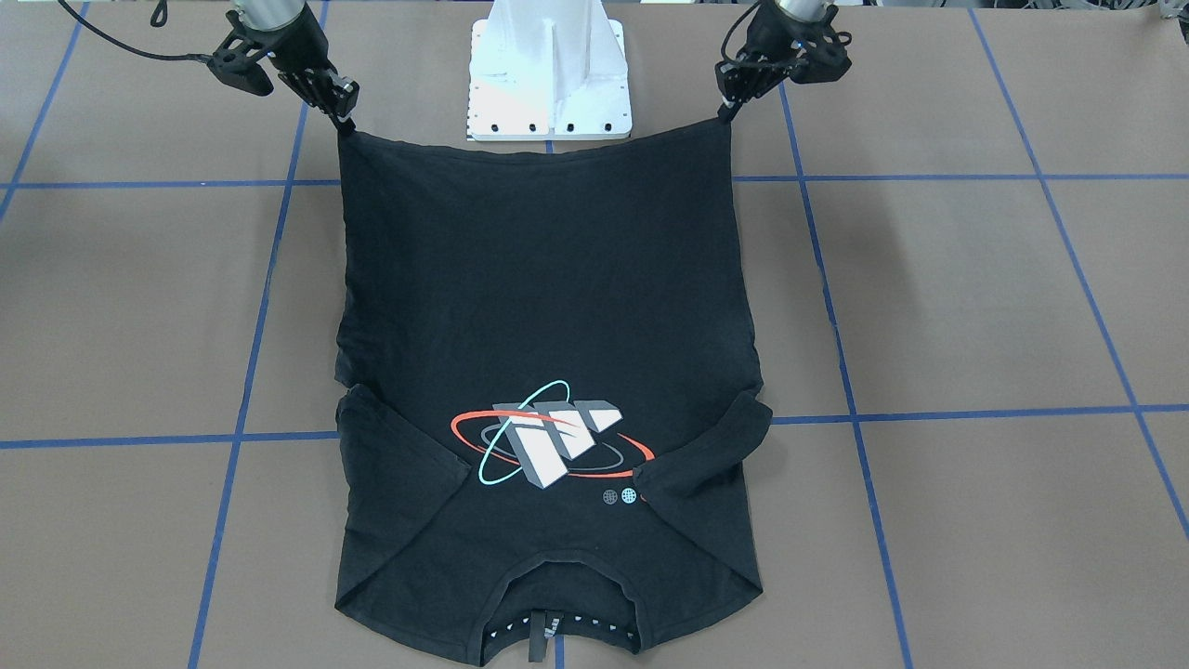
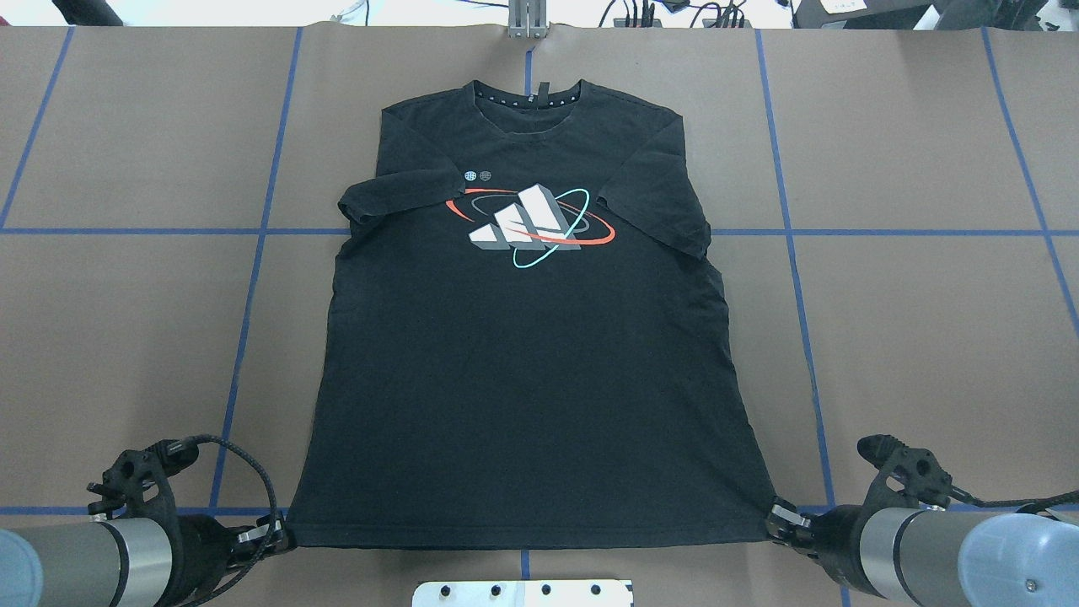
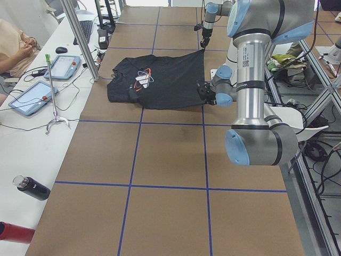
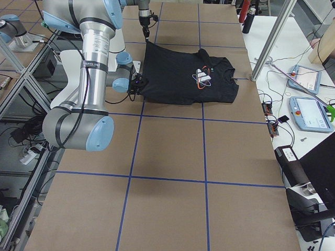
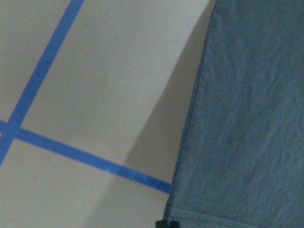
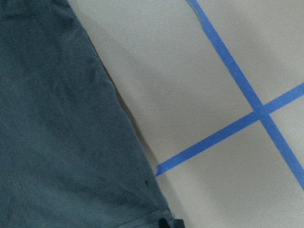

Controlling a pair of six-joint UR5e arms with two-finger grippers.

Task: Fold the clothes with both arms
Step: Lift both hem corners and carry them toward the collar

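The black T-shirt [image 1: 548,307] lies front up on the brown table, collar at the far edge and both sleeves folded in over the chest. Its print of grey-white blocks and red and teal ovals [image 2: 527,223] faces up. My left gripper [image 2: 282,533] is shut on the hem's left corner, and my right gripper [image 2: 774,521] is shut on the hem's right corner. The hem is stretched taut between them and lifted slightly near the robot base. In the front-facing view the left gripper [image 1: 724,113] is at the top right and the right gripper [image 1: 345,119] at the top left.
The white pedestal base [image 1: 548,84] stands just behind the hem. Blue tape lines [image 2: 253,278] grid the table. An operators' bench with tablets [image 3: 32,96], a metal post [image 3: 80,40] and a dark bottle [image 3: 31,188] runs along the far side, where a person's hands [image 3: 21,48] show.
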